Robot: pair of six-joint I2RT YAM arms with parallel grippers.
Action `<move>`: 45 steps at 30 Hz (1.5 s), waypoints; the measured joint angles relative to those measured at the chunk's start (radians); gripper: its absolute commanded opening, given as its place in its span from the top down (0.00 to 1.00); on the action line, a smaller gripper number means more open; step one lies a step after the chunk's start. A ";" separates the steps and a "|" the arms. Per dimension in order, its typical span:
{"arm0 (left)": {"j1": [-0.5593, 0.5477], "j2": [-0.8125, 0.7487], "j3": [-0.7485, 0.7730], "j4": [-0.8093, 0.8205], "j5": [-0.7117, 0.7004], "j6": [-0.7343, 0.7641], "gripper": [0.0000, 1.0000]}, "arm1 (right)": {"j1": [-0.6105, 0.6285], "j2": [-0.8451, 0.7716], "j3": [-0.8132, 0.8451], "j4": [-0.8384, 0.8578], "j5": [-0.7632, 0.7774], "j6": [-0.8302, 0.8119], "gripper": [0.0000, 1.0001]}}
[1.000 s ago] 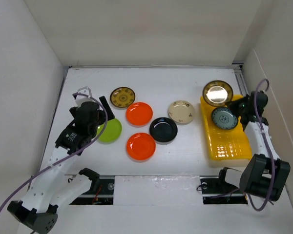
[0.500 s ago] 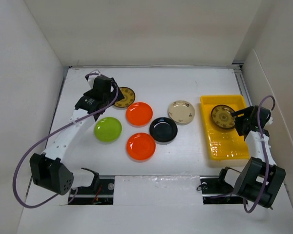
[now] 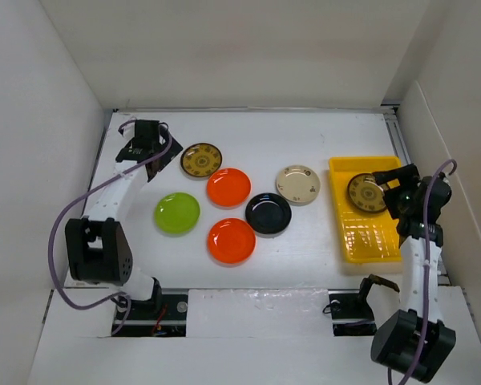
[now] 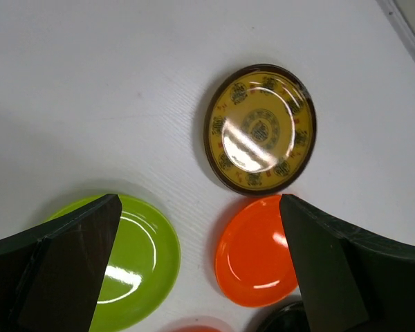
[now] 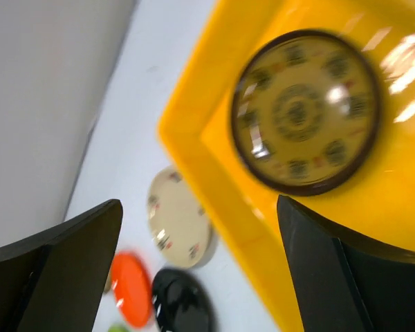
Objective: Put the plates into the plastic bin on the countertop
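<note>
One brown-and-gold plate (image 3: 366, 192) lies flat in the plastic bin (image 3: 377, 241), at the right of the overhead frame. Six plates wait on the worktop (image 3: 305, 136) to its left: patterned plate (image 3: 201, 160), upper orange plate (image 3: 228, 187), lower orange plate (image 3: 231, 240), lime plate (image 3: 176, 212), black plate (image 3: 268, 213), cream plate (image 3: 297, 184). Your right hand (image 5: 199, 202) hangs by the bin's upper end, jaws spread, empty. Your left hand (image 4: 199, 200), upper left, is also spread and empty, near the patterned plate. Watch that one: its rim sits just beside the upper orange plate, so a finger dropped there could shove both, and the glossy, shallow rim may slip free.
</note>
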 measured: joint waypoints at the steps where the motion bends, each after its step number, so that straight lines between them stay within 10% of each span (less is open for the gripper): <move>1: 0.017 0.031 0.001 0.013 0.012 -0.003 0.00 | 0.017 -0.023 0.000 0.006 -0.037 -0.006 0.00; 12: 0.058 0.392 0.035 0.188 0.198 -0.002 0.15 | 0.283 -0.037 0.016 0.050 -0.356 -0.077 0.01; 18: 0.059 0.488 0.093 0.233 0.219 -0.003 0.69 | 0.310 -0.111 0.019 0.049 -0.404 -0.084 0.01; 28: 0.060 0.570 0.159 0.250 0.237 -0.002 1.00 | 0.319 -0.122 0.037 0.048 -0.451 -0.084 0.01; 37: 0.059 0.526 0.150 0.271 0.233 -0.018 1.00 | 0.336 -0.075 0.039 0.062 -0.480 -0.100 0.02; 45: -0.014 0.129 0.122 0.213 0.169 0.038 1.00 | 0.517 0.021 0.053 0.169 -0.486 -0.102 0.02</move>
